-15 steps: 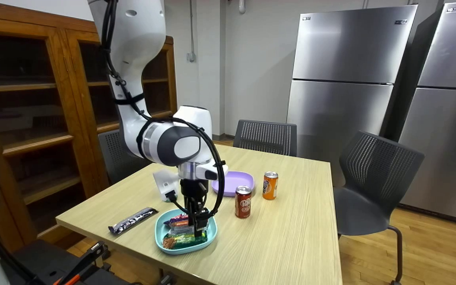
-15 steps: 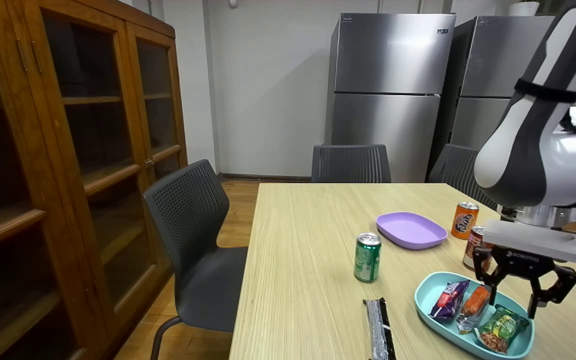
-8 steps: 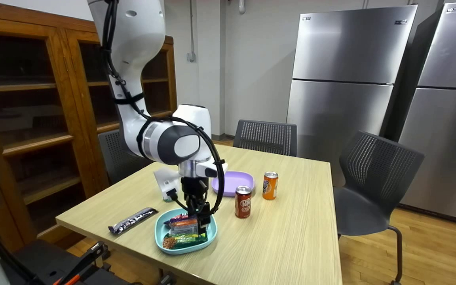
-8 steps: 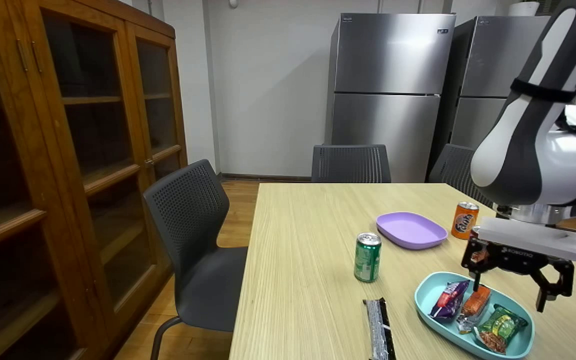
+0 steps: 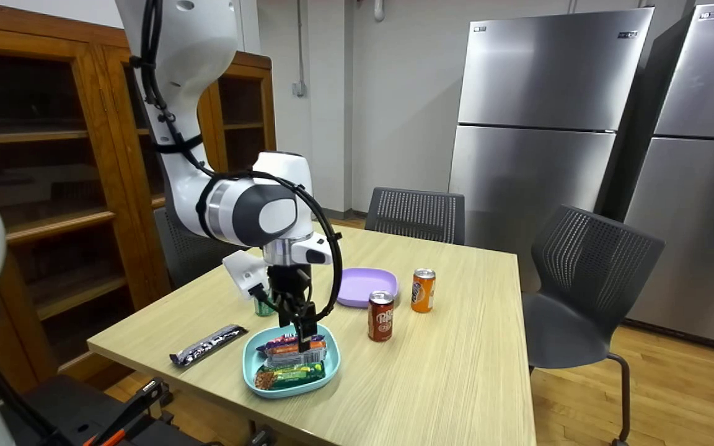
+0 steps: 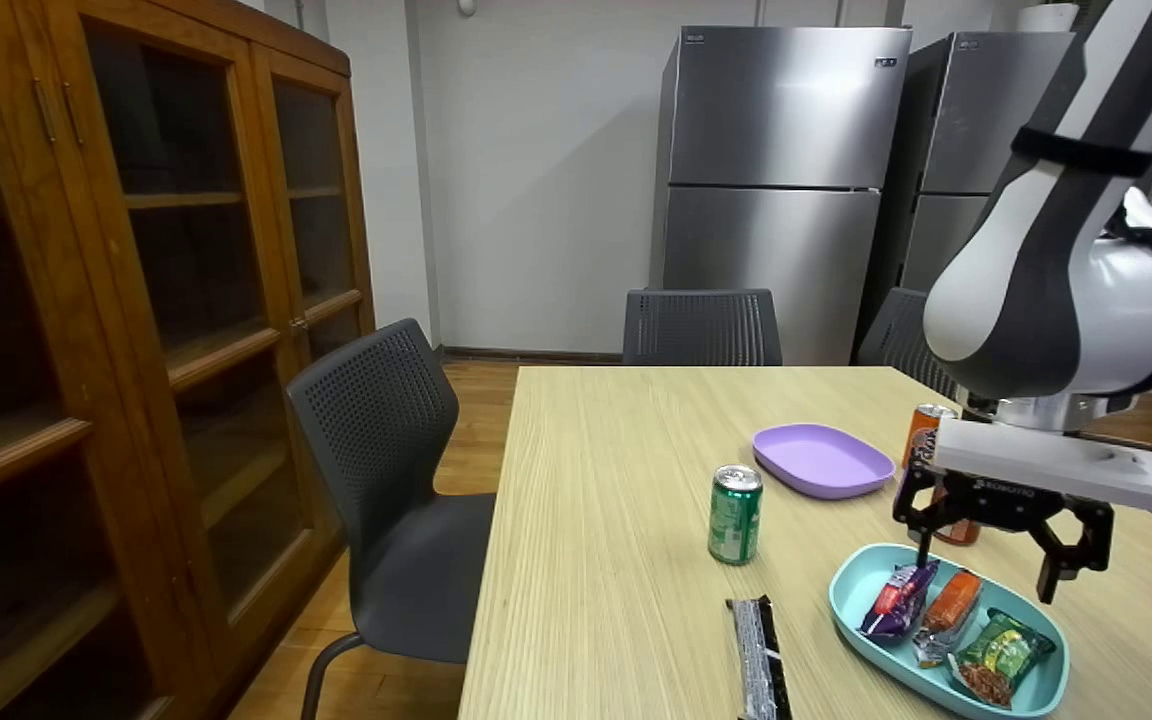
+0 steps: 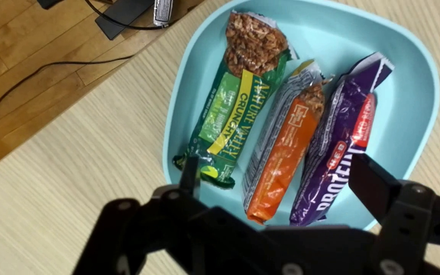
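Note:
My gripper point(image 7: 275, 172) stands open above a teal tray point(image 7: 338, 34), with nothing held between its fingers. In the tray lie three wrapped bars: a green one point(image 7: 235, 114), an orange one point(image 7: 285, 149) and a purple one point(image 7: 332, 152). In the wrist view one finger point(image 7: 190, 173) overlaps the lower end of the green bar, and the opposite finger point(image 7: 372, 183) overlaps the purple bar's edge. An exterior view has the gripper point(image 6: 984, 575) raised over the tray's far side, its fingertips apart from the bars. A silver-and-black bar point(image 5: 208, 345) lies on the table beside the tray.
A green can point(image 6: 735, 515), a purple plate point(image 6: 821, 460), a dark red can point(image 5: 381, 316) and an orange can point(image 5: 423, 291) stand on the table point(image 6: 616, 480) beyond the tray. Grey chairs point(image 6: 386, 500) surround it. A wooden cabinet point(image 6: 226, 300) and steel refrigerators point(image 5: 543, 155) stand behind.
The jaws have spread wider. My gripper has risen from the tray and shifted left in both exterior views. The bars in the tray lie where they were.

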Controlling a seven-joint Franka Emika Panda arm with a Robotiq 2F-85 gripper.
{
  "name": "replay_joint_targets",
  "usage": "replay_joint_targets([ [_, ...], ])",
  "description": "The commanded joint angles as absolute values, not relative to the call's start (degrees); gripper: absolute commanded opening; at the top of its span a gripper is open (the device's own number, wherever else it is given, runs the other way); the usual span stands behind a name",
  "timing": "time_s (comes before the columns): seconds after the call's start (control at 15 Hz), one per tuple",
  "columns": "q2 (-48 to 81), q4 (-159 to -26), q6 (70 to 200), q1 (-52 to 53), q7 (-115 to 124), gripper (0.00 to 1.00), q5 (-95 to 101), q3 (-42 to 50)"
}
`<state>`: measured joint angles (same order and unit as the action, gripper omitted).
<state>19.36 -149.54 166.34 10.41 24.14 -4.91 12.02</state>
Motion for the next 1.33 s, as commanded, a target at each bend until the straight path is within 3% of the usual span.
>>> replay_joint_targets([
  [0.0,14.99,-153.53,166.85,14.14,27.05,1.00,-2.16,12.33],
  [1.27,18.58,-151.89,169.17,32.49,45.05,1.00,7.37,8.32],
])
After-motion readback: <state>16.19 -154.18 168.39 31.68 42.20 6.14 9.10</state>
